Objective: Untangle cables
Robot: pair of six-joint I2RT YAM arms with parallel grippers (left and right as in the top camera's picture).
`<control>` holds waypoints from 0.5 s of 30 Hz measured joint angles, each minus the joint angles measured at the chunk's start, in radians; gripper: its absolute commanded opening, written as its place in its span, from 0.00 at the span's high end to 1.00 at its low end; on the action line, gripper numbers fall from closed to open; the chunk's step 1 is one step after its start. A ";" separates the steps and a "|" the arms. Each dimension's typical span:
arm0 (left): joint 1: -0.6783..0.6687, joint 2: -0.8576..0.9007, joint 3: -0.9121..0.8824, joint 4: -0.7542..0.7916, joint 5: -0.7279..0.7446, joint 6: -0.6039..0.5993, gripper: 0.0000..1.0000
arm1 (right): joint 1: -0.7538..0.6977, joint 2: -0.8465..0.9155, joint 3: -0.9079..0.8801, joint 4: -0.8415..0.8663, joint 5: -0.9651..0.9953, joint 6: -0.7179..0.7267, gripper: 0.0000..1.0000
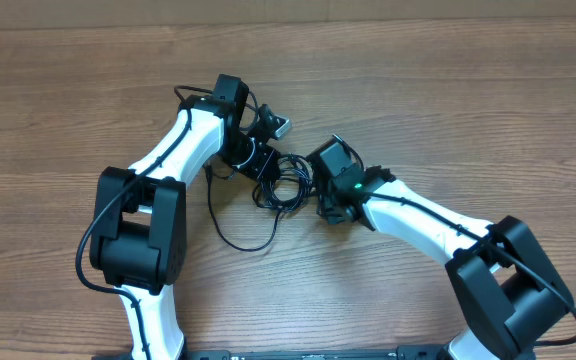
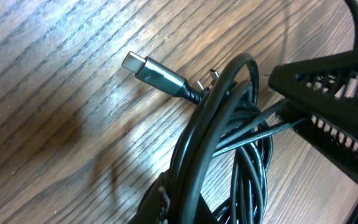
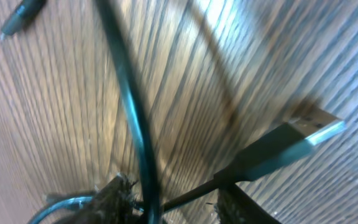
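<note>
The cables [image 1: 286, 187], light, limp and slick, lie tangled on the surface [image 1: 448, 90] between both grippers. A thin strand seems clamped in the left gripper [image 2: 280, 101]. The right gripper [image 3: 174, 200] is held apart around another. Holds beside a plug [image 3: 303, 137] are advised.

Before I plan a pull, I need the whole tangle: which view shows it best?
Overhead: the whole tangle shows, loose loop included. Left wrist shows only bunched loops and a plug close up; right wrist, one strand and a plug.
</note>
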State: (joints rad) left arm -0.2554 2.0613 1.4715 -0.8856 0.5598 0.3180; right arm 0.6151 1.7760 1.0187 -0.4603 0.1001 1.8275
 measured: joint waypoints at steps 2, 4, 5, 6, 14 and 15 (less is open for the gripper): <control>0.000 0.000 0.002 0.003 0.016 0.000 0.96 | -0.013 0.000 0.000 -0.002 -0.019 -0.002 0.73; 0.000 0.000 0.002 0.003 0.030 0.000 0.96 | -0.017 0.000 0.000 -0.001 -0.027 0.000 0.90; 0.000 0.000 0.002 0.002 0.034 0.000 0.96 | -0.017 0.000 0.000 -0.002 -0.035 -0.004 0.96; 0.000 0.000 0.002 0.002 0.037 0.000 0.96 | -0.017 0.000 0.000 -0.002 -0.041 -0.003 0.96; 0.001 0.000 0.002 0.002 0.058 0.000 0.96 | -0.018 0.000 -0.003 0.127 -0.091 -0.114 0.96; 0.001 0.000 0.002 0.003 0.058 0.000 0.96 | -0.019 0.000 -0.003 0.151 -0.101 -0.153 0.96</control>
State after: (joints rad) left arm -0.2546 2.0613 1.4738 -0.8829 0.6178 0.3180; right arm 0.5964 1.7760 1.0153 -0.3096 -0.0013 1.6745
